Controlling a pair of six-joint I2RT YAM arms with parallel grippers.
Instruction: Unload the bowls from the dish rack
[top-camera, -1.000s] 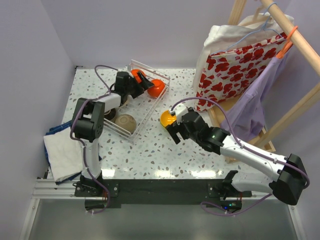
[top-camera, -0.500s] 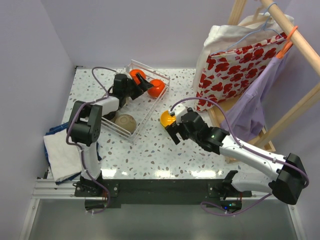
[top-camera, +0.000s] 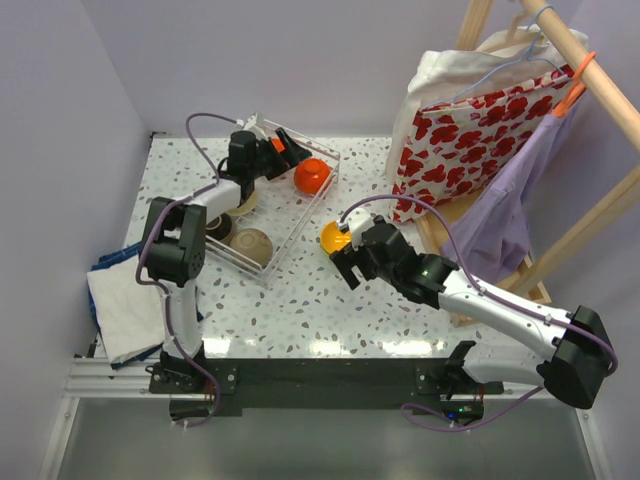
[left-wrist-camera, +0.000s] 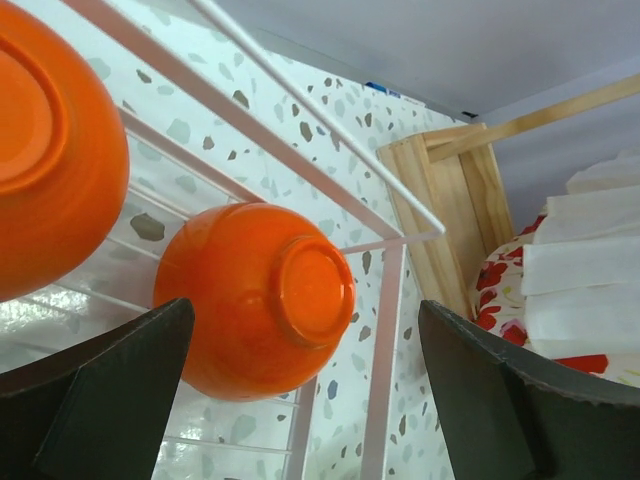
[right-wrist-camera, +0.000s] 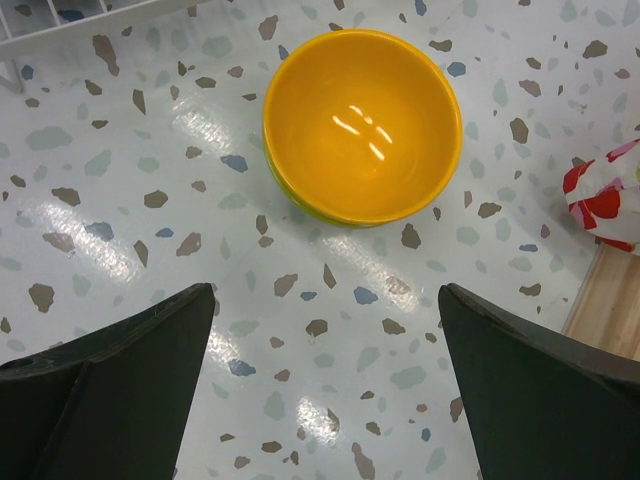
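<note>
- The right gripper (right-wrist-camera: 325, 290) is hovering over the bare table (top-camera: 300, 310), off the right side of the dish rack (top-camera: 300, 225). Its jaws are spread wide and gripping nothing.
- The yellow-orange bowl (right-wrist-camera: 360, 125) is sitting upright on the table just beside the rack's right side, outside the wire, so I am counting it as unloaded. A thin green edge is showing under it, perhaps another bowl, though I cannot tell.
- Inside the rack's near end, the tan bowl (top-camera: 252, 243) is lying with a dark brown bowl (top-camera: 226, 232) just beside it, toward the rack's left side. Both are waiting to come out.
- The left arm (top-camera: 210, 197) is covering the rack's left edge, so I cannot fully tell what is lying there.
- At the rack's far end, an orange-red bowl (left-wrist-camera: 255, 300) and a second orange-red bowl (left-wrist-camera: 50, 150) are resting tipped, bases toward the wrist camera.
- The left gripper (left-wrist-camera: 305, 303) is hanging near them, opened wide and gripping nothing.
- The unloading is looking early: at least four bowls are remaining in the rack.
</note>
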